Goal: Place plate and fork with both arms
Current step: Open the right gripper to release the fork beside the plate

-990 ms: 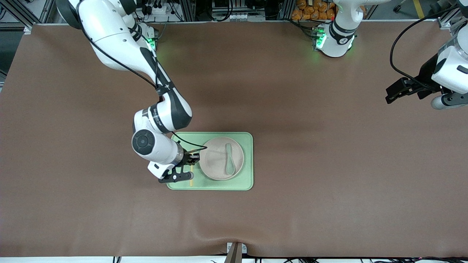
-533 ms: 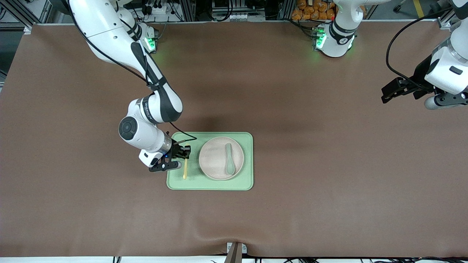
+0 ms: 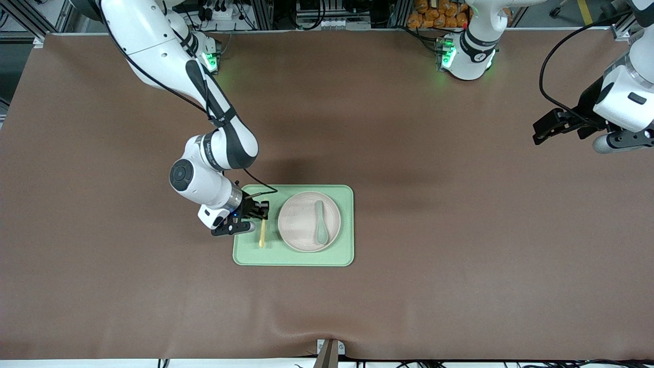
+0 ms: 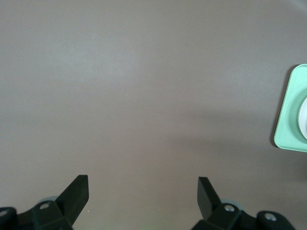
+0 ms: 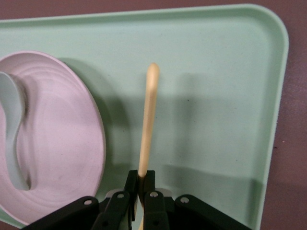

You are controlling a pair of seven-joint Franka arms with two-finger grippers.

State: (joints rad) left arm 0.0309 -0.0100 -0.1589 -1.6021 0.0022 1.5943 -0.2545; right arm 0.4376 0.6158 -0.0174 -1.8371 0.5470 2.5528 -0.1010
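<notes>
The off-white plate [image 3: 299, 225] lies on the light-green tray [image 3: 343, 255], with a grey-green spoon [image 3: 321, 224] lying on it. My right gripper [image 3: 259, 213] is shut on the pale-yellow fork [image 3: 262, 234] and holds it by one end over the tray, beside the plate toward the right arm's end. In the right wrist view the fork [image 5: 147, 120] sticks out from the shut right gripper [image 5: 142, 184] over the tray [image 5: 225, 120], next to the plate [image 5: 62, 139]. My left gripper [image 3: 542, 130] is open and empty over bare table at the left arm's end, and it also shows in the left wrist view [image 4: 142, 191].
The brown table mat [image 3: 460, 230] surrounds the tray. A tray corner [image 4: 290, 122] shows at the edge of the left wrist view. A small bracket [image 3: 329, 350] sits at the table edge nearest the front camera.
My right gripper shifted toward the right arm's end with the fork, then came back a little; the fork now shows clear of the hand. The left arm moved slightly, then held still.
</notes>
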